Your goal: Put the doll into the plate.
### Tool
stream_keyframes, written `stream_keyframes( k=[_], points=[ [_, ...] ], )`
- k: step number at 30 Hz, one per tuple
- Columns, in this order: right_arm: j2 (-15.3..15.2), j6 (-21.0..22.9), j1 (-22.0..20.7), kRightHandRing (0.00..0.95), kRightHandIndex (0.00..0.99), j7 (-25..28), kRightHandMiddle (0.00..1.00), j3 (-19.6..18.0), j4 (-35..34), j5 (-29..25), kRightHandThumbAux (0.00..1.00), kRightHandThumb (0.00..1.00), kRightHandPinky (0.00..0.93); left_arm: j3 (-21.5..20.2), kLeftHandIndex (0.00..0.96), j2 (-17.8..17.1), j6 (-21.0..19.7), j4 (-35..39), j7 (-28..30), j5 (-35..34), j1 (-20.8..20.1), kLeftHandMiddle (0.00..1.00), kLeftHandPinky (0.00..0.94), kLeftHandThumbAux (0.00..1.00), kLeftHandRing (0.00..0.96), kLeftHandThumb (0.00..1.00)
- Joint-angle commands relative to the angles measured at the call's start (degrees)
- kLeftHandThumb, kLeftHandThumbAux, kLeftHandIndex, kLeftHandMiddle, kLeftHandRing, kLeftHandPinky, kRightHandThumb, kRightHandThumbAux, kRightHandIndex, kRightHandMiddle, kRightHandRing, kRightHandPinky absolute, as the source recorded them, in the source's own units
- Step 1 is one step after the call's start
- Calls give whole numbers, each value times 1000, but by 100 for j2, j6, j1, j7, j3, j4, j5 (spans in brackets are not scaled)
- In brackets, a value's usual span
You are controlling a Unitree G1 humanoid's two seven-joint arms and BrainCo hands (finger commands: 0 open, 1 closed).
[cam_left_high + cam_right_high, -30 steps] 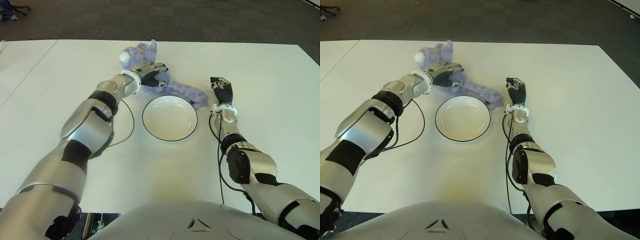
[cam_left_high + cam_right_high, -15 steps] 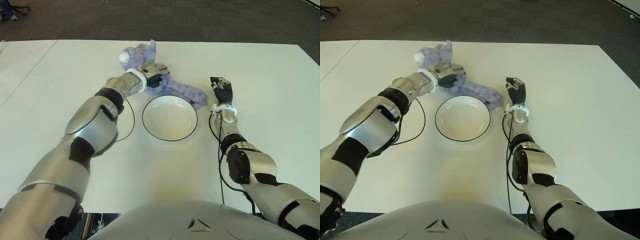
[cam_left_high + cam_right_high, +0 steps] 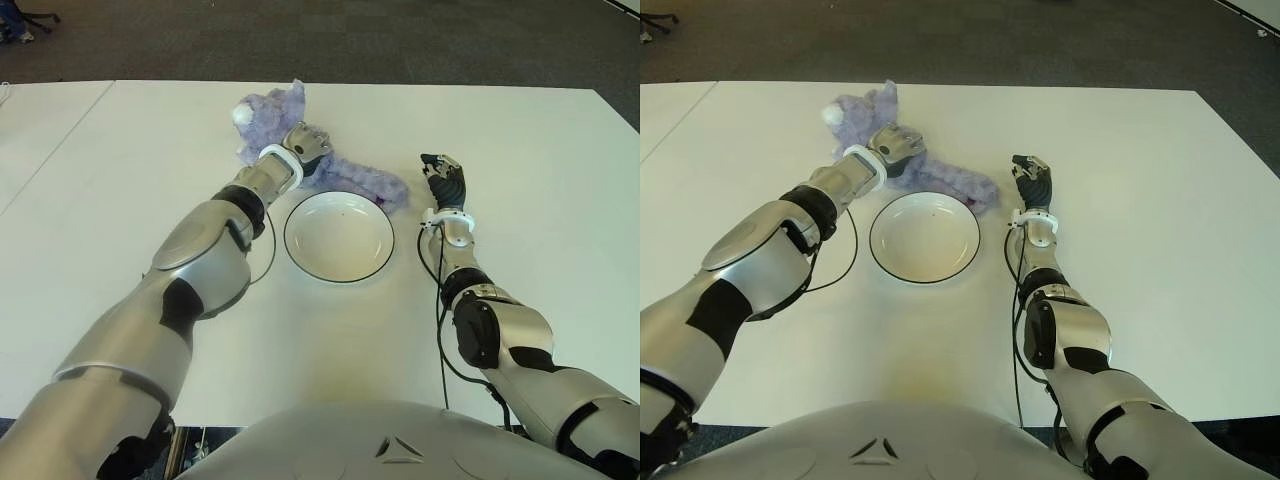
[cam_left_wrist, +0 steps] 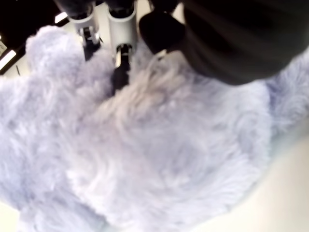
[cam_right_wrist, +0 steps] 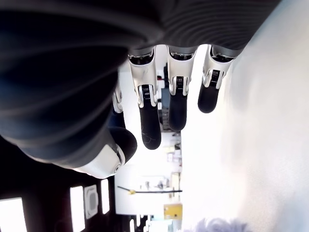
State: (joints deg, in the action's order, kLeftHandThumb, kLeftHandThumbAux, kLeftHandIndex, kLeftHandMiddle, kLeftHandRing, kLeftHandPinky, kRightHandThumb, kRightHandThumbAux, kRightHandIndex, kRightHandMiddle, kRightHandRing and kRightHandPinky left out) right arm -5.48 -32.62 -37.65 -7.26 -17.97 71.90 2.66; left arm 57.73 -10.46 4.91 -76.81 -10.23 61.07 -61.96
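A fluffy lavender doll (image 3: 366,180) lies on the white table just behind the plate, its head (image 3: 854,107) at the far left. My left hand (image 3: 306,144) is on the doll's middle. In the left wrist view its fingers (image 4: 120,34) and thumb sink into the fur (image 4: 159,145), still mostly spread. The white plate (image 3: 340,240) with a dark rim stands in front of the doll and holds nothing. My right hand (image 3: 444,178) shows to the right of the plate, near the doll's right end, with its fingers (image 5: 149,121) loosely spread around nothing.
Black cables run on the table beside each forearm, one at the left (image 3: 263,240) and one at the right (image 3: 438,290). The white tabletop (image 3: 520,130) stretches wide on both sides. Dark carpet (image 3: 400,40) lies beyond the far edge.
My left hand has moved right and down onto the doll and its forearm has swung in toward the plate. The doll's head shifted slightly left. The right hand has not moved.
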Motion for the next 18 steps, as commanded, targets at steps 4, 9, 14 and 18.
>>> stream_keyframes(
  k=[4, 9, 14, 18],
  points=[
    [242, 353, 1056, 168, 423, -3, 288, -75, 561, -98, 721, 713, 104, 635, 30, 230, -402, -458, 1551, 584, 635, 269, 473, 699, 358, 1000],
    [259, 320, 1065, 162, 423, -37, 284, -65, 558, -89, 721, 713, 98, 926, 125, 196, -283, -446, 1278, 869, 766, 374, 534, 667, 464, 1000],
    [277, 276, 1087, 160, 423, -22, 280, -85, 553, -115, 721, 713, 102, 1053, 425, -113, -165, -400, 418, 1013, 992, 430, 677, 647, 542, 954],
    [288, 243, 1108, 158, 423, 4, 279, -100, 552, -133, 721, 713, 99, 844, 442, -173, -141, -385, 162, 813, 1055, 435, 700, 647, 534, 949]
  ],
)
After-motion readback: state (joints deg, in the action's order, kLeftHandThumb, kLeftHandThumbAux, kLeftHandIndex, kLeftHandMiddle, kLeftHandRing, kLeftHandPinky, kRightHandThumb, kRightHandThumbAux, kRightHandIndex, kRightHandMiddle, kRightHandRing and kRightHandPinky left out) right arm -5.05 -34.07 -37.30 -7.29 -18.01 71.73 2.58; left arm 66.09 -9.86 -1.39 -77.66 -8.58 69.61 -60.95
